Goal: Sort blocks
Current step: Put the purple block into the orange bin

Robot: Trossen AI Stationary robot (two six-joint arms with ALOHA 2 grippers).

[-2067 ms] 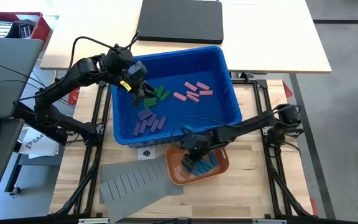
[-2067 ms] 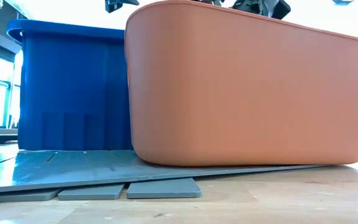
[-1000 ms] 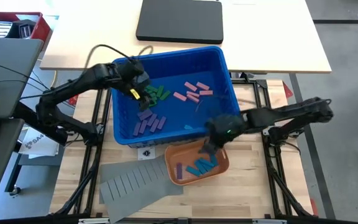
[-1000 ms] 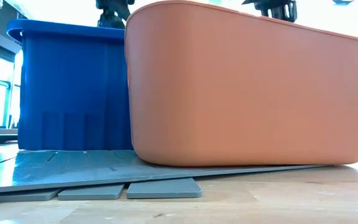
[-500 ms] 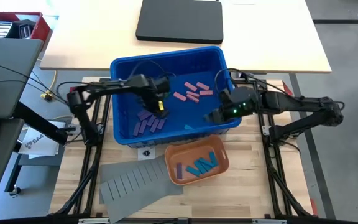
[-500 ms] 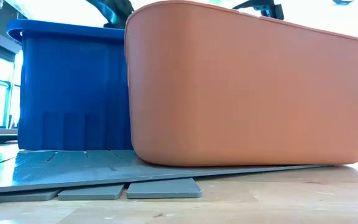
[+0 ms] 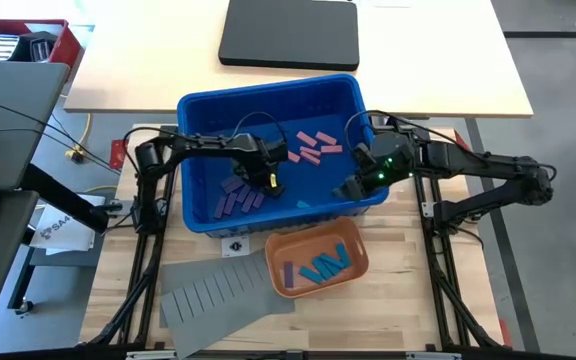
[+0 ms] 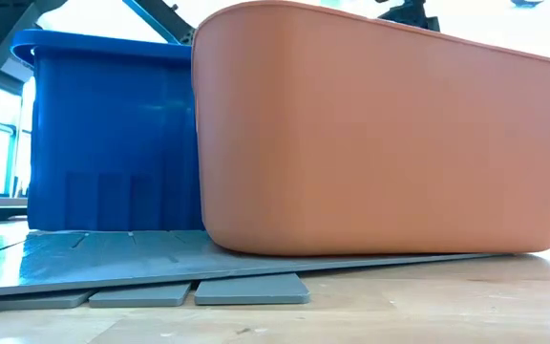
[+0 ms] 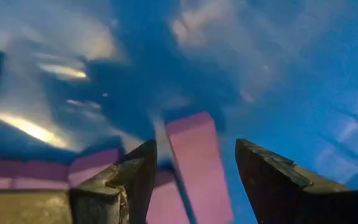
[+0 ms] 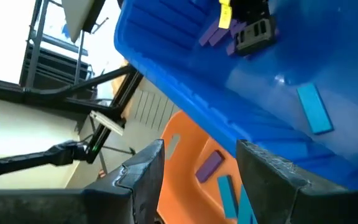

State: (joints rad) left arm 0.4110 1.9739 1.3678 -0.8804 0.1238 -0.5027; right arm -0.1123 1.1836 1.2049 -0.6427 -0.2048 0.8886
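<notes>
A purple block (image 9: 194, 165) lies on the floor of the blue bin (image 7: 268, 88), squarely between the spread jaws of the left gripper (image 7: 273, 181), with more purple blocks (image 7: 236, 200) just beside and behind them. The jaws stand apart and have not closed; this reads as the start of a pick. Next, the fingers must settle either side of that 1 block and close without catching its neighbours.

The right gripper (image 7: 352, 188) hovers at the bin's near wall, jaws apart and empty, with a blue block (image 10: 314, 109) ahead of them on the bin floor. The orange tray (image 7: 360, 262) lies beyond that wall, already holding several blue blocks (image 7: 325, 265) and 1 purple block (image 7: 288, 272).

Only the left wrist view shows the block framed by the fingers; from above, the gripper hides it. The high view alone takes in the pink blocks (image 7: 310, 148), well apart from the right gripper. The low view shows only bin and tray walls, and the left wrist view is blurred, so contact is uncertain.
</notes>
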